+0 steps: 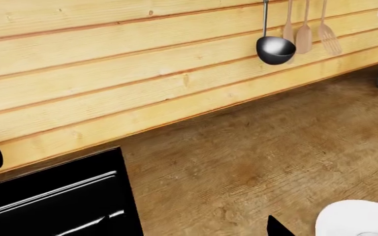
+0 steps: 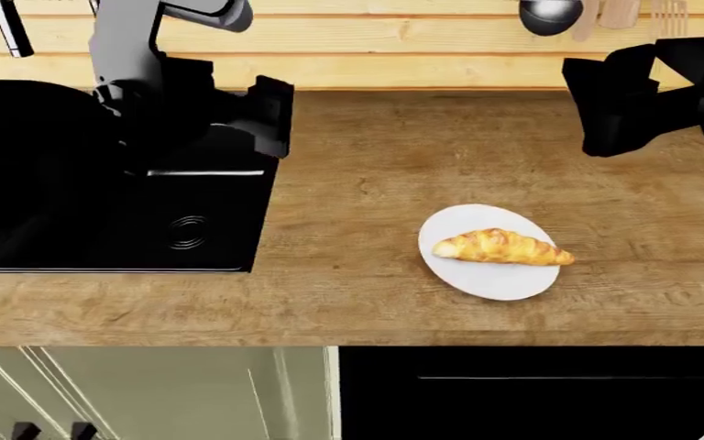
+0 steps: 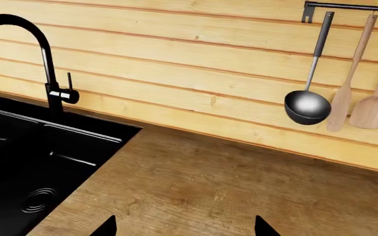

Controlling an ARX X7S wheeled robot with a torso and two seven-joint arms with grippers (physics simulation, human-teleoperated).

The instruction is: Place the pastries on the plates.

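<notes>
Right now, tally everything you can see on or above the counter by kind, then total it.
Croissant: 1
White plate: 1
Steel ladle: 1
Wooden utensils: 3
Black sink: 1
Black faucet: 1
Grey pot: 1
Total: 9

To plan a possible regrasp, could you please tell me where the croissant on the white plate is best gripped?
Grip the croissant across its thick middle, coming straight down from above. It lies flat and lengthwise on the plate, tapering toward both tips, so the middle offers the firmest hold.

A black sink (image 3: 25, 172) with curved faucet (image 3: 41, 54) adjoins wooden counter (image 3: 208, 187); ladle (image 3: 307, 105) hangs on the plank wall (image 3: 175, 64).
</notes>
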